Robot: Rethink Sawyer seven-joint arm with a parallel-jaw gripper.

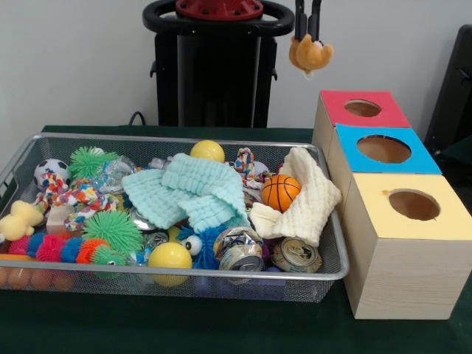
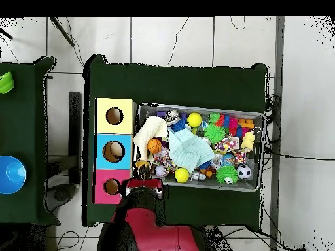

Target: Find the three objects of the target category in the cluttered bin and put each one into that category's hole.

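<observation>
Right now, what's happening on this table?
The gripper is raised above the table with its jaws shut on a small orange plush toy, near the red-topped box. The blue-topped box and yellow-topped box sit beside it. The mesh bin is full of clutter.

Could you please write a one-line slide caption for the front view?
Gripper holds a small plush toy aloft beside the cluttered wire bin and three sorting boxes.

Nothing is showing readable text: the crushed cans (image 1: 240, 251) in the wire bin (image 1: 335, 271) are bearing print too small to read.
</observation>
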